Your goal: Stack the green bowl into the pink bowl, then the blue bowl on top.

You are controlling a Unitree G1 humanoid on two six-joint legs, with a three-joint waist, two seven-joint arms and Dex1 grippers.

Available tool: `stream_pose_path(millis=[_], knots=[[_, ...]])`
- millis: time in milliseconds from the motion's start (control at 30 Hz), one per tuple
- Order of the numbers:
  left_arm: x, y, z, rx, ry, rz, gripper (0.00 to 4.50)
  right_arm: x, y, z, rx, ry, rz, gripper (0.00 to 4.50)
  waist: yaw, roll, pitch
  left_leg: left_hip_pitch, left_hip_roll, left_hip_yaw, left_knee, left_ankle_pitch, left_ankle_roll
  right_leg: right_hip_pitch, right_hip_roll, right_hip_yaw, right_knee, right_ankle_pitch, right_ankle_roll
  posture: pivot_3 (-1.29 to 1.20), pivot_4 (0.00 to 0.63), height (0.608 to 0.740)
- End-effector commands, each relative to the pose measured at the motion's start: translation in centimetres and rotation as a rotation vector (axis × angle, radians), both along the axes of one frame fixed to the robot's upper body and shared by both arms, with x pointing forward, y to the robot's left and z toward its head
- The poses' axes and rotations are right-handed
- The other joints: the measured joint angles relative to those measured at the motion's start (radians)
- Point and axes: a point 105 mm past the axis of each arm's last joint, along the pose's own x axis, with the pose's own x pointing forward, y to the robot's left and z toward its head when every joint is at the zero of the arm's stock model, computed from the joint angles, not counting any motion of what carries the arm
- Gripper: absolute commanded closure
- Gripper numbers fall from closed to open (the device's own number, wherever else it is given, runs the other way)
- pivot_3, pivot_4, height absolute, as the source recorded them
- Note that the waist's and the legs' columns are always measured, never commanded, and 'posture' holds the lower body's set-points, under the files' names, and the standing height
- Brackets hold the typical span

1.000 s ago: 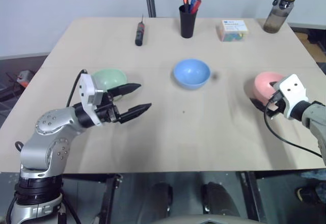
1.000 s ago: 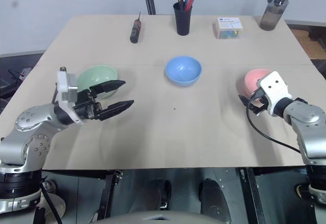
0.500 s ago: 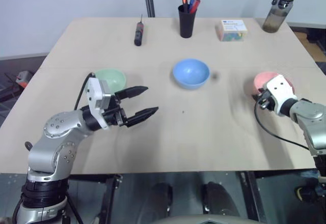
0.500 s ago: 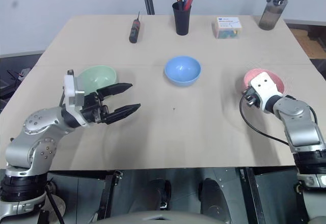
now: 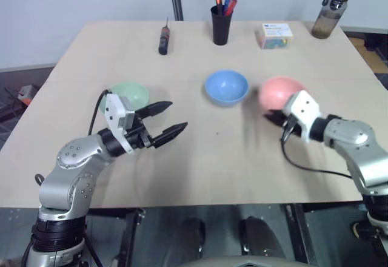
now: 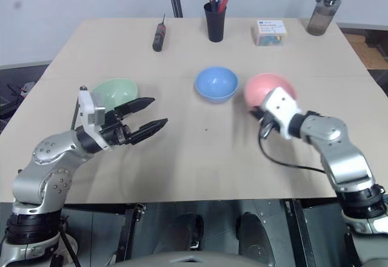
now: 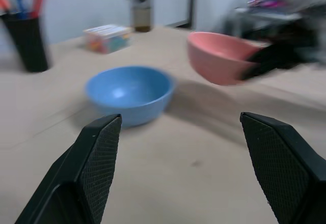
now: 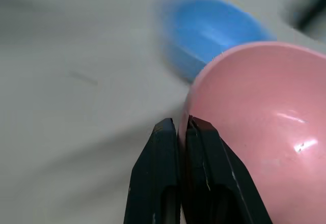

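3 bowls: right gripper (image 8: 182,127) clamped on pink bowl (image 6: 267,88) rim; blue bowl (image 6: 216,83), green bowl (image 6: 112,90) untouched; left gripper (image 6: 149,113) spread wide, empty.

light: bright, even, soft; no hard glare on table (image 5: 194,158)
shadows: faint, long under pink bowl and both arms, also beside blue bowl (image 5: 227,87)
blur: pink bowl (image 7: 220,57) smeared w/ motion beside blue bowl; bkgd behind it out of focus
glare: small highlight inside pink bowl, right wrist view
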Motion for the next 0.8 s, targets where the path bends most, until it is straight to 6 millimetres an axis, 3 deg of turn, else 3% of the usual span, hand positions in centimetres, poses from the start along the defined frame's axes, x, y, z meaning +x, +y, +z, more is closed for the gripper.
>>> stream_pose_path(millis=[33,267,333,400,433,600,667,800], knots=[[0.3,-0.2,1.1,0.018,-0.064,0.014,0.53,-1.2,1.9,-0.4,-0.018,0.025,0.069,4.44,0.003,0.0,0.0,0.0,-0.001,0.0,0.0,0.0,0.0,0.0,0.0,0.0,0.0,0.0,0.0,0.0,0.15,0.74],[0.4,0.3,1.0,0.051,-0.062,0.043,0.53,-0.5,3.7,-1.9,-0.062,0.066,0.119,4.44,-0.003,0.0,0.0,0.0,-0.001,0.0,0.0,0.002,-0.004,-0.001,0.0,0.0,0.0,0.0,0.0,0.0,0.15,0.74],[0.5,0.5,1.1,0.067,-0.069,0.066,0.53,-0.6,4.0,-2.4,-0.062,0.089,0.135,3.74,-0.002,0.0,0.0,0.0,-0.001,0.0,0.0,0.002,-0.004,-0.001,0.0,0.0,0.0,0.0,0.0,0.0,0.15,0.74],[0.6,0.7,1.2,0.078,-0.075,0.087,0.53,-0.5,4.0,-2.6,-0.066,0.096,0.141,3.43,-0.002,0.0,0.0,0.0,-0.001,0.0,0.0,0.002,-0.004,-0.001,0.0,0.0,0.0,0.0,0.0,0.0,0.15,0.74],[0.7,1.0,1.2,0.098,-0.078,0.114,0.53,-0.5,3.9,-2.2,-0.049,0.104,0.142,2.92,-0.002,0.0,0.0,0.0,-0.001,0.0,0.0,0.002,-0.004,-0.001,0.0,0.0,0.0,0.0,0.0,0.0,0.15,0.74],[1.8,3.6,0.9,0.339,-0.122,0.388,0.53,-0.4,2.9,0.8,0.017,0.066,0.133,0.97,-0.002,0.0,0.0,-0.001,-0.001,0.0,0.0,0.002,-0.004,-0.001,0.0,0.0,0.0,0.0,0.0,0.0,0.15,0.74],[2.3,4.8,1.0,0.409,-0.089,0.49,0.53,0.0,2.7,3.5,0.105,-0.04,0.109,0.18,-0.001,0.0,0.0,0.0,-0.001,0.0,-0.001,0.001,-0.001,-0.001,0.0,0.0,0.0,0.0,0.0,0.0,0.15,0.74],[3.2,5.9,0.7,0.666,-0.025,0.551,0.53,-0.8,2.5,6.7,0.188,-0.119,0.153,0.07,-0.001,0.0,0.001,-0.001,-0.001,-0.001,-0.001,0.001,-0.001,-0.001,0.001,-0.001,0.001,0.0,0.0,0.0,0.15,0.74]])
